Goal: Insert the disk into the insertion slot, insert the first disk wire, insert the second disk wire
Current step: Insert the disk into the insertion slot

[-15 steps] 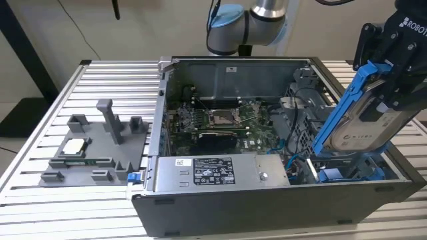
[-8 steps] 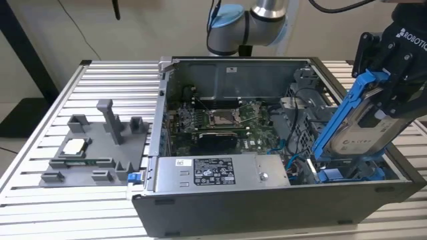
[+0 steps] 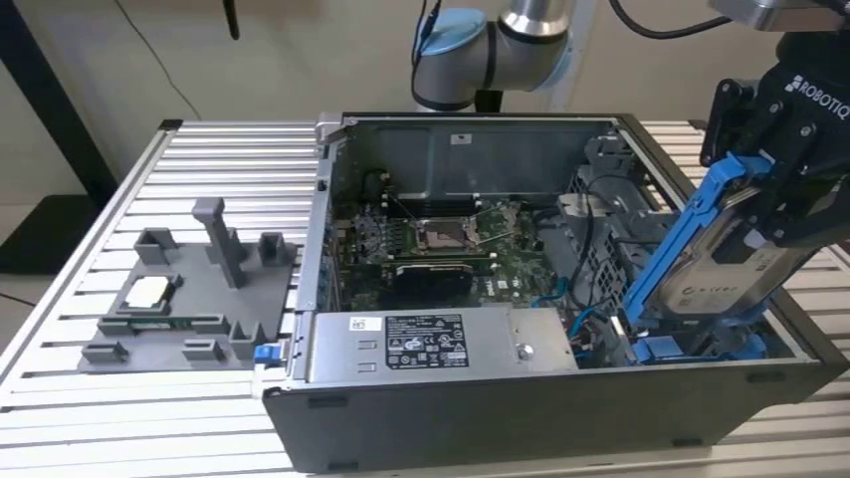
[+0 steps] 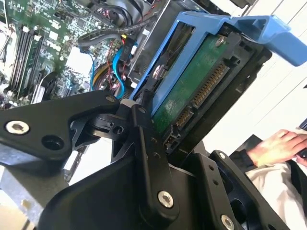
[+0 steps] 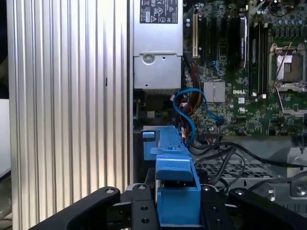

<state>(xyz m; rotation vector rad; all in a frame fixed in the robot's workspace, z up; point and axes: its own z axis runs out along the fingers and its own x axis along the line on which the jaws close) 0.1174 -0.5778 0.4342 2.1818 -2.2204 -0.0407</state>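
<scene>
- The slatted metal surface [image 3: 226,149] carried the open computer case [image 3: 531,418] and a grey fixture tray [image 3: 186,289]. A person's hand [image 4: 276,146] was nearby in the room.
- The disk [image 3: 724,274] stood tilted over the blue bay [image 3: 664,351], at the case's corner on the exterior view's right, not yet seated.
- The gripper [image 3: 763,224] had its jaws pinching the disk's blue frame.
- In my judgement, the disk needed lining up with the bay and slow lowering, clear of the blue cable [image 5: 184,103].

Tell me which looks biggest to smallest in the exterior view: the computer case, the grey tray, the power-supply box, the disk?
1. The computer case, by far.
2. The grey tray.
3. The power-supply box and the disk look about alike; the disk is tilted, so I won't rank them.
</scene>
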